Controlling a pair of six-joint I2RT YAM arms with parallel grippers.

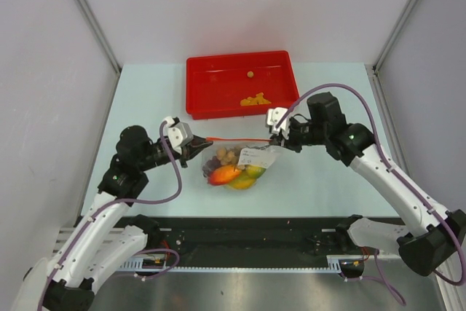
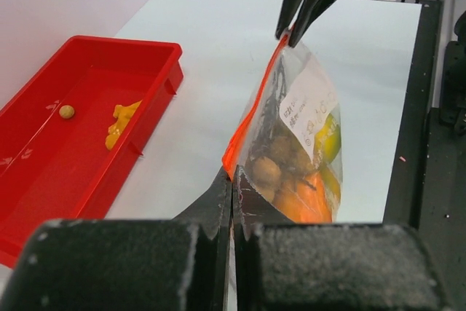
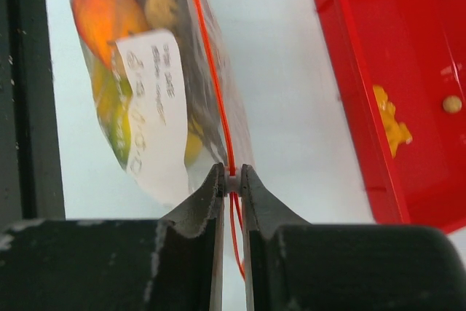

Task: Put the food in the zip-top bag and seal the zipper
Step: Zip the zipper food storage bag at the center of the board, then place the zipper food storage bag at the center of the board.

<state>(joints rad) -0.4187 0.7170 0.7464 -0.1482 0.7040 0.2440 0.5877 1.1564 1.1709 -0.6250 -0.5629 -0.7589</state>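
Left jaws and right jaws are each clamping an end of the zipper (image 1: 237,139), fruit-filled zip-top bag (image 1: 256,156) sagging between them. Thin, slippery film, so I'm guessing the stiffer strip's the handhold.

The pale table (image 1: 328,180) carries a red tray (image 1: 240,56) at the far side and the zip-top bag (image 1: 237,169) nearer.

White arm links (image 1: 98,223), black joints (image 1: 135,152), purple cables (image 1: 341,87), matte black tapered tool fingers (image 3: 206,205).
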